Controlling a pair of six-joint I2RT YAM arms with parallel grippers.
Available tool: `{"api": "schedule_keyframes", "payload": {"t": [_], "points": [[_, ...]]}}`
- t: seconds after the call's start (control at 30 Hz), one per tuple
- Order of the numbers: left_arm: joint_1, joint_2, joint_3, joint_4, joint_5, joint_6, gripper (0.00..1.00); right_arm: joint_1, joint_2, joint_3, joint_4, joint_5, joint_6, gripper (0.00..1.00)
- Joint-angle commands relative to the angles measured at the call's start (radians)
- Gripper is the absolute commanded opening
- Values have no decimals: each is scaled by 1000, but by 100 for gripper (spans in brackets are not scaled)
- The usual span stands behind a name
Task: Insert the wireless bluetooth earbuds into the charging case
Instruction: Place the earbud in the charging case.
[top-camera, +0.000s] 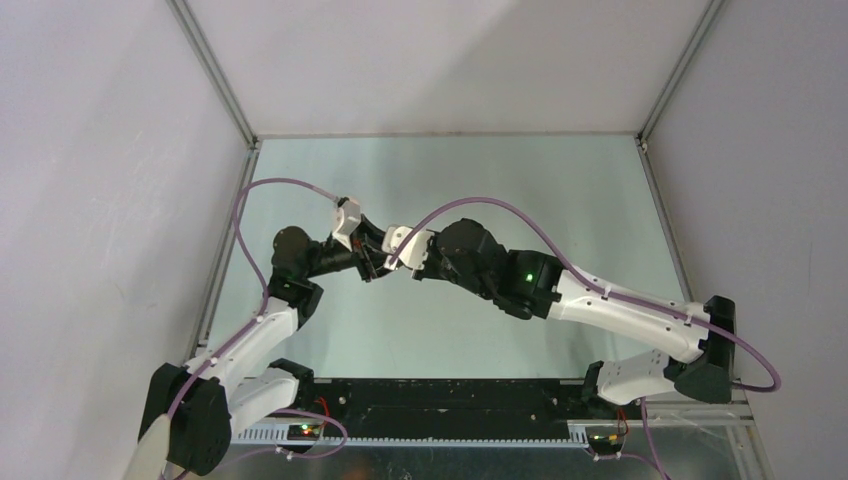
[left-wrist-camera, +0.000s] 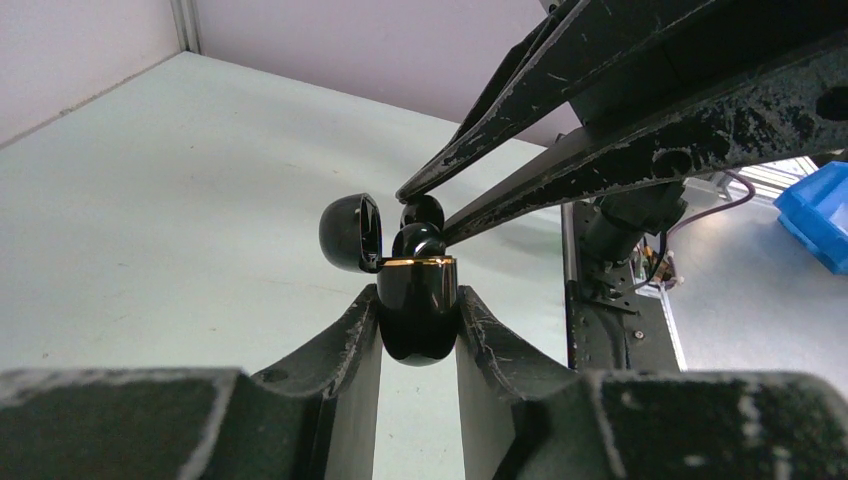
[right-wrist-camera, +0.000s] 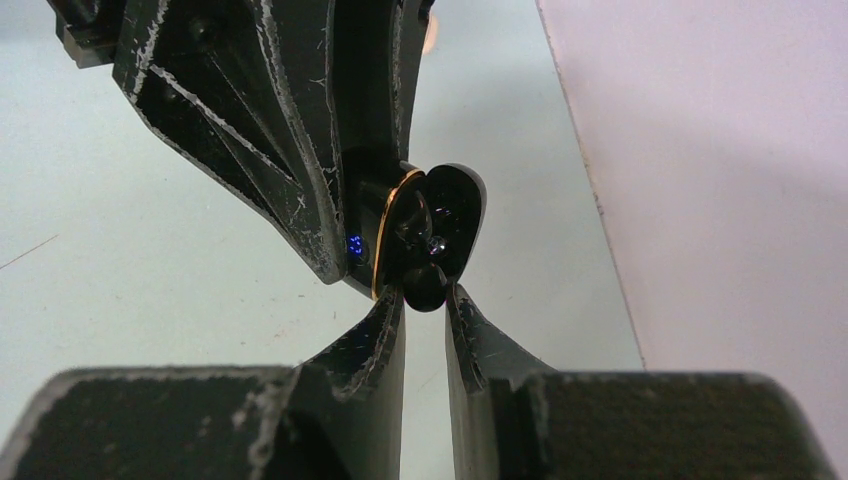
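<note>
My left gripper (left-wrist-camera: 418, 318) is shut on the body of a glossy black charging case (left-wrist-camera: 418, 330) with a gold rim. It holds the case above the table with the lid (left-wrist-camera: 350, 232) hinged open to the left. My right gripper (right-wrist-camera: 426, 296) is shut on a black earbud (right-wrist-camera: 425, 285) right at the case's open mouth (right-wrist-camera: 385, 235). From the left wrist that earbud (left-wrist-camera: 423, 211) sits between the right fingertips (left-wrist-camera: 415, 188). A second black earbud (left-wrist-camera: 415, 242) seems seated in the case. The two grippers meet mid-table (top-camera: 380, 263). No cream-white earbuds are in view.
The pale green table (top-camera: 450, 180) is bounded by white walls and aluminium frame posts (top-camera: 215, 70). The black base rail (top-camera: 450, 400) runs along the near edge. A blue bin (left-wrist-camera: 815, 215) stands beyond the table edge.
</note>
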Motion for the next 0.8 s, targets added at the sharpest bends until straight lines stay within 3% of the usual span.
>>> {"api": "schedule_keyframes", "payload": {"t": [0.0, 0.2, 0.5, 0.77], "points": [[4, -11, -16, 139, -17, -47, 0, 5, -33, -1, -15, -49, 12, 17], [7, -12, -22, 152, -15, -50, 0, 2, -52, -2, -18, -61, 14, 25], [8, -13, -24, 189, -4, -71, 0, -7, -76, -1, -31, -102, 15, 30], [9, -13, -31, 224, 8, -87, 0, -11, -107, -1, -41, -143, 12, 47]]}}
